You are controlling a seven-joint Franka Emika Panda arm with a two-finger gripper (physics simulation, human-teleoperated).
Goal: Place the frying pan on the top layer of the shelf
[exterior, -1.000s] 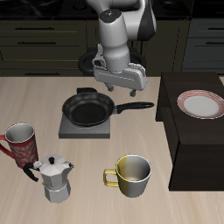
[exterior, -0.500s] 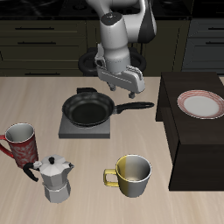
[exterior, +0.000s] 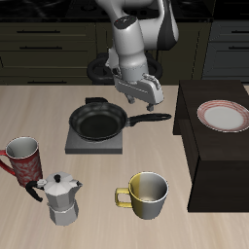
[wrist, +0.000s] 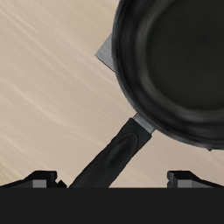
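Observation:
The black frying pan (exterior: 97,122) sits on the grey burner plate (exterior: 89,144), with its long handle (exterior: 153,119) pointing toward the shelf (exterior: 219,160). The shelf is a large, dark boxy unit at the table's side. My gripper (exterior: 143,98) hangs open and empty just above the inner part of the handle, touching nothing. In the wrist view the pan (wrist: 175,61) and its handle (wrist: 112,159) lie below, and the handle runs between my two fingertips (wrist: 42,180).
A red-rimmed plate (exterior: 224,115) lies on the shelf's top. A red mug (exterior: 23,156), a moka pot (exterior: 63,197) and a yellow mug (exterior: 146,193) stand near the table's front edge.
My gripper has shifted slightly toward the shelf side and turned about its axis above the pan handle. The pan has not moved.

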